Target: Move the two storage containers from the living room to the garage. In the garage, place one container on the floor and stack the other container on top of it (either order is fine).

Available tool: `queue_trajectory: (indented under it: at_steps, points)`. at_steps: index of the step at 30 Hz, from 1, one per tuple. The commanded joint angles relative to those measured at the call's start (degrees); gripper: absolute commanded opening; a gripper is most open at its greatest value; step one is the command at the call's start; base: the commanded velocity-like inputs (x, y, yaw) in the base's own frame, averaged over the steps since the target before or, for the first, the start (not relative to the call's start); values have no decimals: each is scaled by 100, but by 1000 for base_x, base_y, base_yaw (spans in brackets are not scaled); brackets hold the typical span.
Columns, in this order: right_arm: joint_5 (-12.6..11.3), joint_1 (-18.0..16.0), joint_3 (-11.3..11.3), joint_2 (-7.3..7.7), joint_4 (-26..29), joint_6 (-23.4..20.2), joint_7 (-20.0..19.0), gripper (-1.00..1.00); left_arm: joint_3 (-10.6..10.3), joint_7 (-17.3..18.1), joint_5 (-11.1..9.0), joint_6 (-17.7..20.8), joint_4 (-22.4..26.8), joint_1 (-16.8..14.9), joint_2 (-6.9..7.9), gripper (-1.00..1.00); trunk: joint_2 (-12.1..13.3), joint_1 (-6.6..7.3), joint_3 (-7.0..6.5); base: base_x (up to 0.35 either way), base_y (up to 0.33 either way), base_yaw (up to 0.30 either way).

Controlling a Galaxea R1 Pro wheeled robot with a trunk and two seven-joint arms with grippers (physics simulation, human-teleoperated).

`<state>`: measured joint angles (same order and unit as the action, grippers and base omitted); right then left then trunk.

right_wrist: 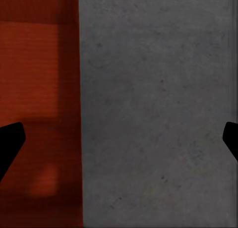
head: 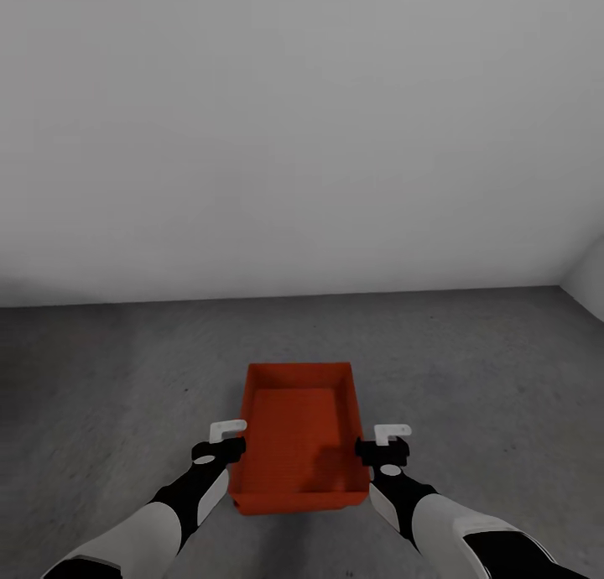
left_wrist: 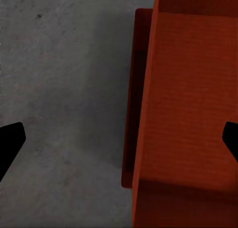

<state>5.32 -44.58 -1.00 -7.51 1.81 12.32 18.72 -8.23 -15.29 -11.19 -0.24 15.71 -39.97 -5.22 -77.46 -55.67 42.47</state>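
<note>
Sitting on another red container at 12 o'clock from the robot, the orange-red container (head: 298, 428) is running its long axis away toward the white wall (head: 302, 143). Left gripper (head: 226, 439) and right gripper (head: 387, 441) are flanking its near end at 9 and 3 o'clock, equally near. Both are gaping wide, each straddling a side wall, holding nothing.

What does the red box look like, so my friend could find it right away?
Look at the grey concrete floor in front of the plain white wall. Low down, between the left gripper and the right gripper, sits the orange-red box. It has no lid, and it is the brightest thing there.
</note>
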Motion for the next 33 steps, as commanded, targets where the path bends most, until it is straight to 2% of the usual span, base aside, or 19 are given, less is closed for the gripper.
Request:
queue_trajectory:
  at_steps: [1, 33]
  points:
    - [51, -4, -5, 0, -8, -2, 43, 100, -52, -35, -59, -2, 2, -2, 3, 100, 39, 23, -14, 0, 0, 0]
    - [39, -6, -6, 48, -8, 6, -26, 100, -54, -35, -59, -2, 8, -2, -5, 100, 1323, 726, -589, 0, 0, 0]
